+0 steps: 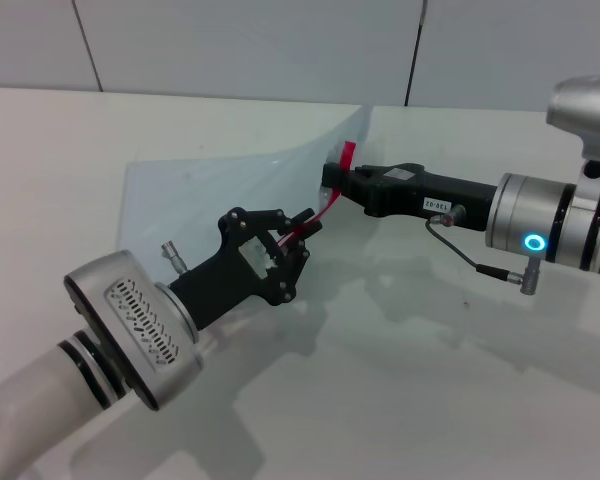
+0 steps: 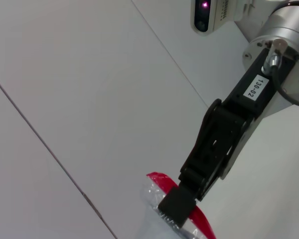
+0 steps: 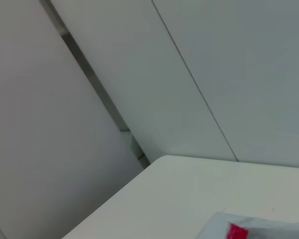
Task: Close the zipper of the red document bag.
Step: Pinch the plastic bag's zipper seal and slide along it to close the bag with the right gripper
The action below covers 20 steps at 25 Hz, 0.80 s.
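Bag point(image 1: 230, 185) lifted off white table point(image 1: 430, 380) at centre, far-right corner raised; right gripper point(image 1: 332, 180) clamped on that corner's red end; left gripper point(image 1: 305, 232) pinching zipper point(image 1: 325, 212) just nearer-left.

Red trim on a pale, see-through bag, against white and black.

The red document bag point(image 1: 230, 195) is translucent pale blue-grey; the zipper point(image 1: 325, 208) along its edge is bright red, seen also as a red strip in the left wrist view point(image 2: 199, 216). The left pincer point(image 1: 302, 232) is matte black on a silver-grey wrist. The right pincer point(image 1: 332, 180) is black with a white label, its silver cuff carrying a glowing cyan ring. The tabletop point(image 1: 430, 400) is plain white, the wall panels pale grey.
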Available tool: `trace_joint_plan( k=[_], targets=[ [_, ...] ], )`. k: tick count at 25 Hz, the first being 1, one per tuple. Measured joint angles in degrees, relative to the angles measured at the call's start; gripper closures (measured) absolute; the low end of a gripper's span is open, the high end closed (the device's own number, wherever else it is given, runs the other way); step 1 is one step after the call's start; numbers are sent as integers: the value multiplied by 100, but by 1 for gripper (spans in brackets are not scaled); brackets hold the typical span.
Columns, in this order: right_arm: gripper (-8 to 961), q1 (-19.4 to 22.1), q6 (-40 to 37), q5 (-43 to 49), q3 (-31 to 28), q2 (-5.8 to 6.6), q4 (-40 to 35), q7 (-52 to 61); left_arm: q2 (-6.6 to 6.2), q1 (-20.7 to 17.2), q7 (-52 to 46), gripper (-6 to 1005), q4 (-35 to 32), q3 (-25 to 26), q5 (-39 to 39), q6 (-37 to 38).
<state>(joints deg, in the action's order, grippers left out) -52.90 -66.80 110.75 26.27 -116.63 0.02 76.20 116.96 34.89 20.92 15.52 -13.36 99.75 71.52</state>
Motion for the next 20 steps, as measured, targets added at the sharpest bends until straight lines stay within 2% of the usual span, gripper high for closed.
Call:
trace_joint_plan(
  k=[8, 20],
  targets=[
    [922, 120, 49, -64, -134, 9, -83, -49, 2, 7, -1, 921, 3, 0, -1, -13],
    [920, 828, 77, -543, -344, 50, -759, 139, 2, -10, -6, 921, 4, 0, 5, -131]
  ],
)
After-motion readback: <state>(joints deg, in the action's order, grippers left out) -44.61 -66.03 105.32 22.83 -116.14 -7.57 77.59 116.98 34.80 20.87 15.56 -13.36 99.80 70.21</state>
